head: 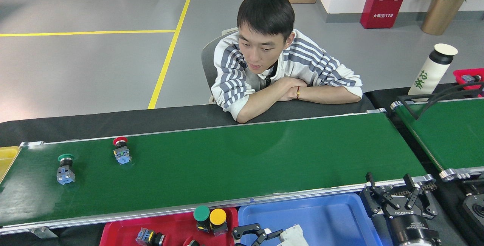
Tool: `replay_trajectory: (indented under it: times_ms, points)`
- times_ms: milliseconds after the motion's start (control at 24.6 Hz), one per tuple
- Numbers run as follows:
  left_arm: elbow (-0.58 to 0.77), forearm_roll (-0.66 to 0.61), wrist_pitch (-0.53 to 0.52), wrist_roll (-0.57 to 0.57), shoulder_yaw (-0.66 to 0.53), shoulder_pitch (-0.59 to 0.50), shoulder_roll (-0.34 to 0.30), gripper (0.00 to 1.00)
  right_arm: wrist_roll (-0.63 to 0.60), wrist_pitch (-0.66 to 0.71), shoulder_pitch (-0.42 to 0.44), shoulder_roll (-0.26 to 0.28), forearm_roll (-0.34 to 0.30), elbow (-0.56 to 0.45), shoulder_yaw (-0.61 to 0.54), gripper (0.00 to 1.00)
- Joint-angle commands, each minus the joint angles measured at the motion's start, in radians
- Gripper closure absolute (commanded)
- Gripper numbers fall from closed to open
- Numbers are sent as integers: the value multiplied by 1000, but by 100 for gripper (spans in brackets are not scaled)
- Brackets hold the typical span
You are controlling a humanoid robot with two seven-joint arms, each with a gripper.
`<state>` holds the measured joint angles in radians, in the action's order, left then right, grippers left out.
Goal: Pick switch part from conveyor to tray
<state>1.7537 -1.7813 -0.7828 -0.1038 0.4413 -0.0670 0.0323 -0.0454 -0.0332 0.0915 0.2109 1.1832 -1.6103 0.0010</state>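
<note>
Left gripper [264, 236] opening to release white part [293, 235] over blue tray [321, 215] | right gripper [397, 197] spread, empty, beside conveyor [227, 166]

- Conveyor [234, 163]: smooth, glossy dark-green belt, with a brushed silver metal rail [211, 203] on its near edge.
- Blue tray [321, 215], just left of the right end effector [399, 195]: smooth, shiny plastic.
- Red tray [124, 232]: glossy plastic too.
- Right end effector: matt black metal fingers.
- White part [293, 236] at the left end effector [251, 234]: matt plastic.
- Switch parts [65, 168] on the belt: glossy plastic caps, dull grey-blue bodies.
- Desk [113, 123] cover, beyond the belt: matt black cloth.
- Floor [75, 68]: smooth grey with a faint sheen.
- Bottle [431, 68]: matt white body.
</note>
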Motion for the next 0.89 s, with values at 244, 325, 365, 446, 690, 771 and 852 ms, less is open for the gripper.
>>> replay_trajectory:
  times_ms: [244, 325, 365, 446, 690, 771, 852]
  points:
    - [21, 66, -3, 6, -177, -10, 9, 0, 7, 36, -7, 13, 1, -8, 5, 0]
    - [21, 143, -3, 7, -352, -10, 18, 0, 7, 88, -7, 10, 0, -7, 4, 0]
    - [21, 190, -3, 3, -466, -11, 23, 0, 9, 113, -4, 9, 0, -7, 4, 0]
    - [15, 247, -3, -2, -644, -19, 17, 0, 9, 133, -1, 2, 1, -8, 5, 0]
    - [9, 260, 83, -46, -975, -129, 40, 0, 10, 134, -4, -8, 4, -19, 43, 0]
    - [9, 258, 227, -46, -963, -181, 38, 0, 12, 134, -3, -7, 4, -19, 45, 0]
    - [10, 258, 312, -45, -949, -192, 31, 0, 10, 136, -3, -5, 4, -19, 48, 0]
